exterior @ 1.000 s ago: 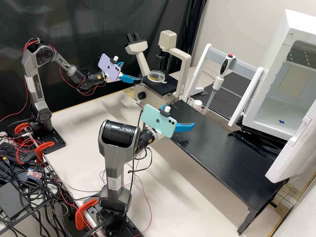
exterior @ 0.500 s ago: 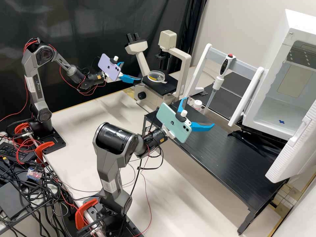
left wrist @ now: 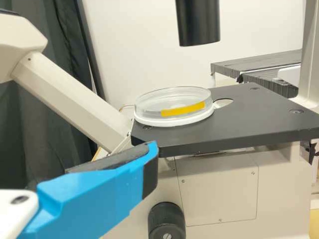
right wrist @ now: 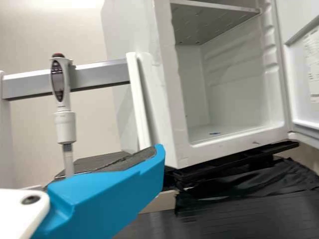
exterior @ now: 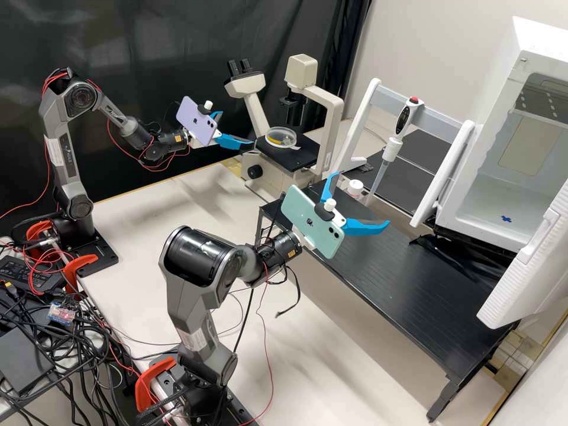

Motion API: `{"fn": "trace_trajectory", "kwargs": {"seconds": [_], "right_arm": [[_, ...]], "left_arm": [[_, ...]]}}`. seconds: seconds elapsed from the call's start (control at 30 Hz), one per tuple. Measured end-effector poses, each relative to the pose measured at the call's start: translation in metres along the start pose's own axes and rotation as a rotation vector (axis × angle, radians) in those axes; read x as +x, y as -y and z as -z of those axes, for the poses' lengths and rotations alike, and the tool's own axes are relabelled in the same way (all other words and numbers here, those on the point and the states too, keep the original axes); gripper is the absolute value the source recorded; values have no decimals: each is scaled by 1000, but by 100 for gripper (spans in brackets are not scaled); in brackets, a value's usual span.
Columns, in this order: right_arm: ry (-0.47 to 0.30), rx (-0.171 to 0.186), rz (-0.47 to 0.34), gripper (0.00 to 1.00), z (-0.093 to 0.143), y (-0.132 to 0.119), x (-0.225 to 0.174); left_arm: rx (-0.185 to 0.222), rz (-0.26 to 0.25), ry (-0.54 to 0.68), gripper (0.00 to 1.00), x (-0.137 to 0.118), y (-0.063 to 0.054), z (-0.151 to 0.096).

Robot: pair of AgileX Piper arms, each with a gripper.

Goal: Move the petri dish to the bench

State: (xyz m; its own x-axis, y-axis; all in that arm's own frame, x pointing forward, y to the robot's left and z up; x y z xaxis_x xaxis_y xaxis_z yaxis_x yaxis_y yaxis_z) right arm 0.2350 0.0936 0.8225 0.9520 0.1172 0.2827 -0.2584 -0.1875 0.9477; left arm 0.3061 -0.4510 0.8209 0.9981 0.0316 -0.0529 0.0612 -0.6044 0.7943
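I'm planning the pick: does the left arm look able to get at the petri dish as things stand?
Probably yes. The left gripper is open near the microscope stage, and nothing seems to block its way to the petri dish, which sits near the stage's edge.

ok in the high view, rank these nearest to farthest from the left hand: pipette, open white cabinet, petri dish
1. Petri dish, on the microscope stage, just past the left hand
2. Pipette, upright at the rack's crossbar
3. Open white cabinet, at the picture's right, past the pipette
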Motion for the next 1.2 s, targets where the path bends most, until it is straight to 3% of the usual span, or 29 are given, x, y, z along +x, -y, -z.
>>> {"fn": "trace_trajectory", "kwargs": {"seconds": [0.33,0.5,0.6,0.87,1.0,1.2], "right_arm": [[31,-34,21,100,-11,6,4],[6,-50,65,100,-10,14,3],[-20,-78,95,100,-6,18,2],[-208,-287,226,100,19,48,-1],[-284,-304,270,100,33,68,6],[-401,-287,399,100,60,116,23]], "left_arm": [[0,0,0,100,0,0,0],[0,0,0,100,0,0,0],[0,0,0,100,0,0,0],[0,0,0,100,0,0,0],[0,0,0,100,0,0,0],[0,0,0,100,0,0,0]]}}
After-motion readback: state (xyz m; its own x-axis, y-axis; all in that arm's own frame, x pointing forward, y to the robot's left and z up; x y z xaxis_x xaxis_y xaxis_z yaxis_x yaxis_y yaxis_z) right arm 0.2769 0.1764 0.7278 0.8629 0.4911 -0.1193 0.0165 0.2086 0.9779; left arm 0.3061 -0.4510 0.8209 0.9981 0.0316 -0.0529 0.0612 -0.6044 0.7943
